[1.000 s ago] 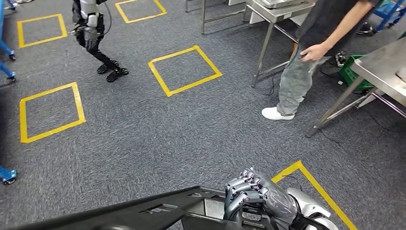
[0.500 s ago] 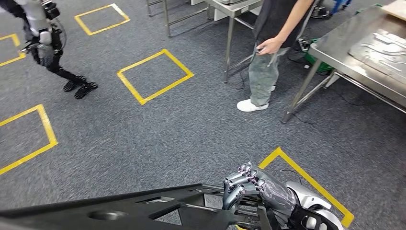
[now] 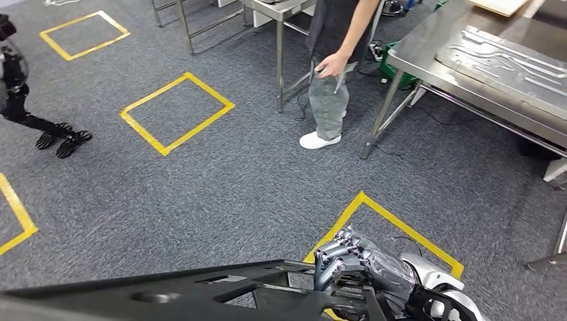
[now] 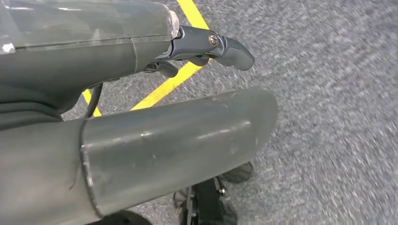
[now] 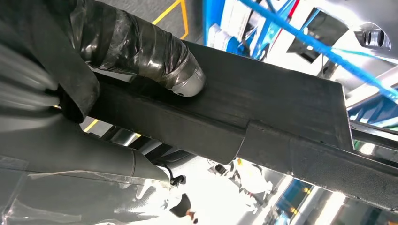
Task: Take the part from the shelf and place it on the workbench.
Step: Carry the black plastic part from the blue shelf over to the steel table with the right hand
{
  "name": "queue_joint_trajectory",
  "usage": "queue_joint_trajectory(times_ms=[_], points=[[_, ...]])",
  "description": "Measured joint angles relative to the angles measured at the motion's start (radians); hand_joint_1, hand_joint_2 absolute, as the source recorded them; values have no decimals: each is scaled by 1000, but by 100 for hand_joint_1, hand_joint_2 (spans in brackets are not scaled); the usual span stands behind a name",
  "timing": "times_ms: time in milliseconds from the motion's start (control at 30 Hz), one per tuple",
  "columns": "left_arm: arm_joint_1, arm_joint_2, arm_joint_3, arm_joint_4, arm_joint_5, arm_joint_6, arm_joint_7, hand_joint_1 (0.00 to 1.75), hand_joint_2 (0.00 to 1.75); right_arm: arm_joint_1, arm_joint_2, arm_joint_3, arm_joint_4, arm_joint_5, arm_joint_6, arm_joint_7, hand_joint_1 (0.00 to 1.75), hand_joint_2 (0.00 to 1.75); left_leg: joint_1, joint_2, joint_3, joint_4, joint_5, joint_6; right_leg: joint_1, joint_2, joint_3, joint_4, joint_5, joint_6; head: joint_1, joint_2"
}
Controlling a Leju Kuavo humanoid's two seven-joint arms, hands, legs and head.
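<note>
Right hand (image 3: 364, 267) grips black part (image 3: 200, 294); long axis runs leftward.

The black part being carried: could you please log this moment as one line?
right hand grips black part | left hand grip unclear | steel workbench ahead-right | person beside it

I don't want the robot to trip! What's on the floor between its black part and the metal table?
Head view: grey carpet with a yellow tape square, otherwise bare.

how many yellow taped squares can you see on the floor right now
4 in the head view: one far left by the back tables, one mid-floor, one before the right hand, and a corner at the left edge. More may lie out of view.
</note>
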Motion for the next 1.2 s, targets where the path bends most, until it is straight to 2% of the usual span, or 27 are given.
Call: queue_joint_trajectory(times_ms=[33, 67, 100, 167, 200, 233, 300, 333, 367, 400, 433, 467, 500, 567, 600, 667, 700, 767, 833, 867, 900, 933, 967, 1033, 1100, 1133, 1200], points=[[0, -2, 0, 0, 0, 0, 1, 0, 0, -1, 0, 0, 0, -1, 5, 1, 175, 175, -3, 9, 5, 1, -5, -5, 2, -21, 31, -58, 21, -3, 0, 0], [0, -3, 0, 0, -1, 1, 2, 0, 0, -3, 0, -1, 0, -3, 11, 1, 175, 175, -5, 18, 9, 2, -10, -12, 4, -36, 49, -93, 30, -8, 0, 0], [-1, -4, 0, 0, -1, 1, 3, 0, 0, -4, -1, -2, 0, -5, 18, 2, 175, 175, -8, 28, 14, 3, -14, -19, 7, -40, 54, -104, 30, -13, 0, 0], [-3, -6, 0, 0, -3, 1, 6, 0, 0, -3, -2, -4, 0, -9, 26, 3, 175, 175, -6, 45, 21, 3, -22, -32, 7, -12, 52, -104, 31, -24, -1, 0], [-4, -7, 1, 0, -3, 1, 7, 0, 0, -3, -2, -5, 0, -10, 27, 4, 175, 175, -4, 35, 20, 13, -32, -38, 5, 0, 53, -108, 33, -30, -1, 0], [-5, -9, 1, 0, -3, 2, 8, 0, 0, -2, -3, -6, 0, -11, 27, 4, 175, 175, -1, 13, 9, 42, -53, -42, 3, 12, 55, -111, 36, -37, -1, 0], [-4, -10, 2, 0, -3, 3, 10, 0, 0, -1, -3, -7, 0, -12, 27, 6, 175, 175, 3, -45, -44, 159, -117, -48, 3, 35, 57, -113, 39, -46, -1, 0], [-1, -10, 4, 0, -3, 3, 10, 0, 0, 0, -3, -7, 0, -11, 27, 7, 175, 175, 3, -59, -79, 229, -146, -49, 4, 47, 57, -113, 38, -49, -1, 0], [1, -10, 5, 0, -3, 4, 11, 0, 0, 1, -3, -7, 0, -11, 27, 8, 175, 175, 3, -66, -107, 280, -160, -49, 6, 61, 57, -112, 38, -50, -1, 0], [3, -10, 7, 0, -3, 4, 12, 0, 0, 3, -3, -7, 0, -11, 27, 8, 175, 175, 3, -69, -123, 301, -156, -47, 8, 74, 58, -111, 37, -51, -1, 0], [4, -11, 8, 0, -3, 4, 14, 0, 0, 5, -3, -7, 1, -11, 26, 9, 175, 175, 2, -70, -122, 287, -134, -44, 10, 88, 59, -110, 36, -52, -1, 0], [4, -12, 8, 0, -3, 4, 14, 0, 0, 6, -3, -7, 1, -11, 26, 10, 175, 175, 2, -76, -104, 236, -98, -39, 12, 101, 61, -110, 36, -52, -1, 0], [4, -12, 9, 0, -4, 4, 15, 0, 0, 7, -3, -7, 0, -10, 26, 12, 175, 175, 0, -92, -75, 160, -57, -30, 12, 114, 63, -110, 36, -52, -1, 0], [3, -12, 10, 0, -4, 5, 15, 0, 0, 10, -3, -7, 1, -8, 26, 16, 175, 175, -4, -123, -25, 41, -8, -16, 14, 137, 62, -110, 35, -46, 0, 0], [2, -13, 11, 0, -4, 6, 15, 0, 0, 12, -3, -7, 1, -6, 25, 17, 175, 175, -6, -130, -14, 15, -2, -11, 12, 148, 60, -110, 36, -41, 0, 0], [-1, -15, 12, 0, -4, 7, 13, 0, 0, 18, -3, -7, 0, -4, 24, 18, 175, 175, -8, -114, -8, 6, 2, -5, 10, 165, 56, -114, 39, -27, -1, 0], [-3, -16, 13, 0, -4, 7, 13, 0, 0, 21, -3, -7, 0, -4, 23, 18, 175, 175, -5, -104, -4, -3, 7, -1, 10, 159, 56, -114, 39, -23, 0, 0], [-6, -20, 14, 0, -4, 7, 11, 0, 0, 21, -3, -7, -2, -3, 21, 18, 175, 175, 1, -84, 3, -21, 17, 7, 13, 111, 38, -77, 12, -14, 0, 0], [-4, -21, 14, 0, -4, 7, 10, 0, 0, 21, -3, -7, -2, -3, 20, 18, 175, 175, 0, -62, 6, -26, 17, 10, 9, 61, -20, 38, -50, -6, 0, 0], [-2, -21, 15, 0, -4, 7, 10, 0, 0, 22, -3, -7, -1, -3, 19, 18, 175, 175, 0, -49, 5, -25, 15, 11, 5, 53, -53, 101, -75, -3, 0, 0], [0, -21, 15, 0, -4, 7, 11, 0, 0, 24, -3, -6, 0, -3, 19, 18, 175, 175, 0, -37, 5, -23, 13, 10, 1, 49, -75, 140, -83, 1, 0, 0], [1, -22, 15, 0, -4, 7, 10, 0, 0, 25, -3, -6, 0, -3, 19, 19, 175, 175, 0, -24, 5, -20, 9, 9, -2, 45, -79, 143, -71, 4, 0, 0], [1, -23, 15, 0, -4, 7, 10, 0, 0, 26, -3, -6, 1, -3, 19, 19, 175, 175, 1, -12, 7, -17, 6, 6, -6, 38, -61, 108, -44, 7, 0, 0], [0, -24, 15, 0, -3, 8, 5, 0, 0, 26, -3, -6, 1, -3, 14, 20, 175, 175, -1, 8, 12, -9, -6, -4, -6, -7, 7, -19, 17, 10, 0, 0], [0, -25, 16, 0, -2, 12, -3, 0, 0, 28, -3, -5, 0, -5, 8, 20, 175, 175, -6, 25, 18, -2, -17, -17, -3, -38, 45, -95, 38, 1, 0, 0], [-1, -25, 16, 0, -1, 15, -6, 0, 0, 30, -4, -5, 0, -5, 5, 21, 175, 175, -8, 35, 21, -1, -21, -23, 1, -35, 45, -100, 36, -6, -1, 0], [-4, -25, 17, 0, 2, 22, -11, 0, 0, 40, -6, -5, -3, -6, -3, 20, 175, 175, -5, 49, 26, 3, -29, -35, 1, -8, 42, -98, 37, -21, -1, 0]])
